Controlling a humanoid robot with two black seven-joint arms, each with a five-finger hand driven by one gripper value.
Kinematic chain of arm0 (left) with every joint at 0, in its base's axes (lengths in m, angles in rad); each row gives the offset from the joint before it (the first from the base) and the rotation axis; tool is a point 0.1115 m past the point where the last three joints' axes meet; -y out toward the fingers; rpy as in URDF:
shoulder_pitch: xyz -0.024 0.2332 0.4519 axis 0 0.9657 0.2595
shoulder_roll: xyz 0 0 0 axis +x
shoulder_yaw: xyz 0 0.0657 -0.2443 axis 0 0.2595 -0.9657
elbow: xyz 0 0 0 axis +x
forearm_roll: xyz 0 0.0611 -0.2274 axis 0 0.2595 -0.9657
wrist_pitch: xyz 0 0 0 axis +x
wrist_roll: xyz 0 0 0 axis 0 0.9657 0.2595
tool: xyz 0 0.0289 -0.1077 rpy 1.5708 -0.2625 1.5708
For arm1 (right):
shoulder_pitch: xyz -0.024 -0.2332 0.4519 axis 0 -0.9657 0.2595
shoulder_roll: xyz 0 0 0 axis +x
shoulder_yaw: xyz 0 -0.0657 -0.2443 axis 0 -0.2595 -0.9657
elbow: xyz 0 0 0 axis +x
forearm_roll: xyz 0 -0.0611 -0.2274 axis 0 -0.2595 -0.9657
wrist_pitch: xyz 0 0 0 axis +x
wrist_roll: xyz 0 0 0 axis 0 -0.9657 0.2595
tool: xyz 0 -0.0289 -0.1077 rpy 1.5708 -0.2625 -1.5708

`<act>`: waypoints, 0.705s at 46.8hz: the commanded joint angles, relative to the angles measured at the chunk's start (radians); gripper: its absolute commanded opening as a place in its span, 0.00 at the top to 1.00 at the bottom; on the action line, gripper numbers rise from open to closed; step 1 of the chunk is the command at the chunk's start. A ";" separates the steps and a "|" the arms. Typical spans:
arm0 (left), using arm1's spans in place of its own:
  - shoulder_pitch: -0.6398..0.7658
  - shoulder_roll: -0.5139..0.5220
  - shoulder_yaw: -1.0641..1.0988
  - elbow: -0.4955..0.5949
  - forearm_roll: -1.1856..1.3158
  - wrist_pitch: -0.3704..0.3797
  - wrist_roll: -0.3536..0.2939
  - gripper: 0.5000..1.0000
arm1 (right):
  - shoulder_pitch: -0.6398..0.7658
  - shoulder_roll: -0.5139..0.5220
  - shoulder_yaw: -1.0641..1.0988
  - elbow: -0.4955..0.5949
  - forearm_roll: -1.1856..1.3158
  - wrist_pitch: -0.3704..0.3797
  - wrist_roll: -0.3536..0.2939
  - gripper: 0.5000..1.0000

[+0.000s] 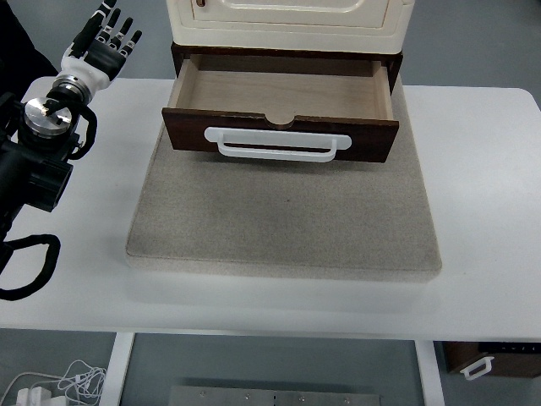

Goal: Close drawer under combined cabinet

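Observation:
A cream cabinet (287,21) stands at the back of a grey mat (283,220). Its dark brown drawer (281,128) is pulled out toward me, showing an empty light wood inside (283,89). A white handle (277,145) runs across the drawer front. My left hand (106,38) is raised at the far left, well left of the drawer, fingers spread and holding nothing. Its arm (46,135) comes in along the left edge.
The mat lies on a white table (482,211). A black cable (30,266) loops beside the left arm. Below the table's front edge are white cables (59,381) on the floor and a brown box (490,359) at the right.

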 commanded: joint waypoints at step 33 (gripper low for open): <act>-0.028 0.100 0.000 -0.032 0.003 -0.017 0.001 0.00 | 0.000 0.000 0.000 0.000 0.000 0.000 0.000 0.10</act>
